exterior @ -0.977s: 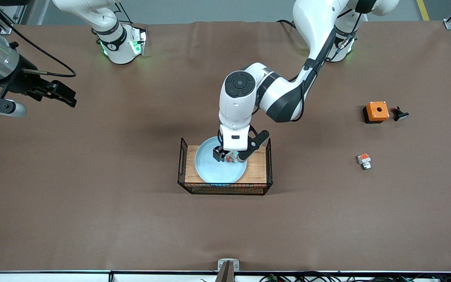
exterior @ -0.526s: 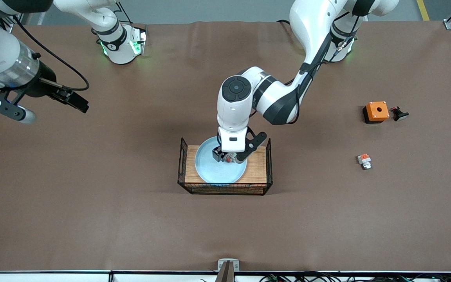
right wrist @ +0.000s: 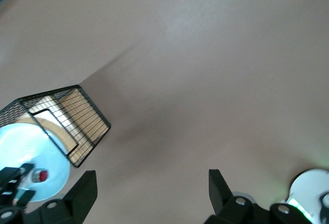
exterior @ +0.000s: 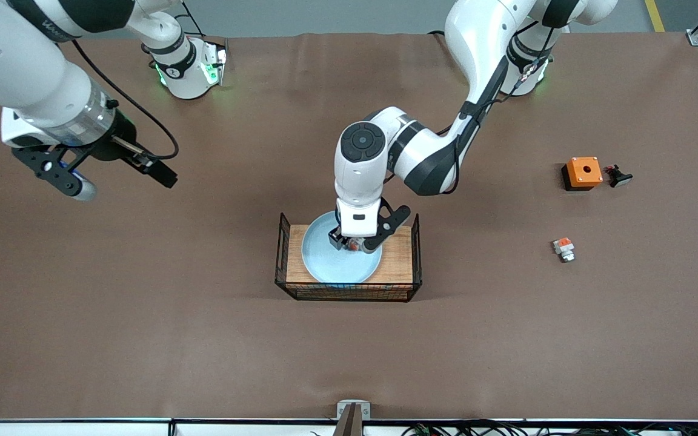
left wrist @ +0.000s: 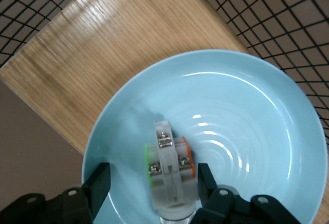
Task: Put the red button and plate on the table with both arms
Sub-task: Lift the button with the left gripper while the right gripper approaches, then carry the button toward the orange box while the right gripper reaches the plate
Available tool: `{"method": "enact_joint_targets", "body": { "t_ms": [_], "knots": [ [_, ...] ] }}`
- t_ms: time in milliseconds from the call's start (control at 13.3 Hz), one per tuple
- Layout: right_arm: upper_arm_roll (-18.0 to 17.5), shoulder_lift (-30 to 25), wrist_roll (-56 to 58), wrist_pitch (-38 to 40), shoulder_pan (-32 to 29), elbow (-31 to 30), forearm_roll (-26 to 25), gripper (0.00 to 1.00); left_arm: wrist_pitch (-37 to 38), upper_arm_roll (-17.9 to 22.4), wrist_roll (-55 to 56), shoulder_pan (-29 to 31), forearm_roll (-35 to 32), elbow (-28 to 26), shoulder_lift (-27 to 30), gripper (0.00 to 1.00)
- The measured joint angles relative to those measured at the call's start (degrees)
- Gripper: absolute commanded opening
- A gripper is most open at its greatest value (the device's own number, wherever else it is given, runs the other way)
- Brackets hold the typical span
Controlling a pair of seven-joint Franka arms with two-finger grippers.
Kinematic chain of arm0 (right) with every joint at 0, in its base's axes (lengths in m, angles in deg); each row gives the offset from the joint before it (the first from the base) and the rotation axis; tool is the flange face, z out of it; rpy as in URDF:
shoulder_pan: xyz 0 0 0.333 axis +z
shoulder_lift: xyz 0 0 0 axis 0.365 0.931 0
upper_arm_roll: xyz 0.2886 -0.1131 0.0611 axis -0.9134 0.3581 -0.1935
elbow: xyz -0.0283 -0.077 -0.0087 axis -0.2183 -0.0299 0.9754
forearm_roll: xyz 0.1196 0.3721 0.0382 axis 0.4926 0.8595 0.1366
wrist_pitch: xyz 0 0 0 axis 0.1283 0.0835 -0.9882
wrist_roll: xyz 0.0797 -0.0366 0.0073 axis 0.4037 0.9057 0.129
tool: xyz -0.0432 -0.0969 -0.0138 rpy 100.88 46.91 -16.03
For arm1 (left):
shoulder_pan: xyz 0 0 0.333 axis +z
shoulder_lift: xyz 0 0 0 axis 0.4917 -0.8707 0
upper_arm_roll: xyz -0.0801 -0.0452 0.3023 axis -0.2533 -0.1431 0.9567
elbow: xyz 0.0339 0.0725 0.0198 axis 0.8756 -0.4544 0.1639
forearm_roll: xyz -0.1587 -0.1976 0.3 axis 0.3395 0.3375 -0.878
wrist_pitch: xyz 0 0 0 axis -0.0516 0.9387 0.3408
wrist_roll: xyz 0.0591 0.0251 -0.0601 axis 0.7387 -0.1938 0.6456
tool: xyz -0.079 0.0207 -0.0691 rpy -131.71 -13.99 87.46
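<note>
My left wrist hides part of the plate in the front view. The red button's lower end is cut off in my left wrist view.

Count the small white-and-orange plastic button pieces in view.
2. The elongated white-and-orange red button sits in the pale-blue round plate, between the left gripper's open fingers. The stubbier white-and-orange piece lies on the brown table toward the left arm's end.

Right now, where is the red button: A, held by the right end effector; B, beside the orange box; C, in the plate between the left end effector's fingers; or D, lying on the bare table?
C: the red button sits in the plate, between the open fingers of the left end effector.
</note>
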Motion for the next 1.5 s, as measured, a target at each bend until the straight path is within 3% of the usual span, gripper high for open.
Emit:
{"method": "enact_joint_targets", "body": {
  "t_ms": [75,300,376,751,977,1202,1502],
  "knots": [
    [0.00,0.00,-2.68,0.00,0.20,-0.02,1.50,1.00,0.00,0.00,0.00,0.00,0.00,0.00,-0.01,0.62],
    [-0.01,0.00,-11.58,-0.43,1.59,-1.03,3.40,1.00,0.06,0.00,0.00,-0.02,0.00,0.10,-0.02,0.05],
    [-0.01,0.01,-15.30,-1.42,2.16,-2.03,4.07,1.00,0.07,0.00,0.00,-0.02,-0.01,0.27,-0.02,0.01],
    [0.00,-0.11,-24.02,-6.04,3.07,-7.03,5.92,1.00,0.43,0.51,-0.18,0.18,-0.07,1.21,0.28,0.00],
    [-0.01,-0.22,-28.51,-7.84,5.50,-8.77,6.02,1.00,5.50,0.89,-3.31,0.61,-0.07,2.53,3.50,0.00],
    [-0.01,-0.29,-32.17,-9.79,7.50,-10.05,6.04,1.00,13.46,1.22,-11.33,2.73,-0.09,2.76,9.31,0.00],
    [-0.03,-0.30,-39.58,-16.22,12.19,-13.14,6.05,1.00,21.84,1.45,-26.44,9.83,-0.10,2.65,15.72,0.00]
  ]
}}
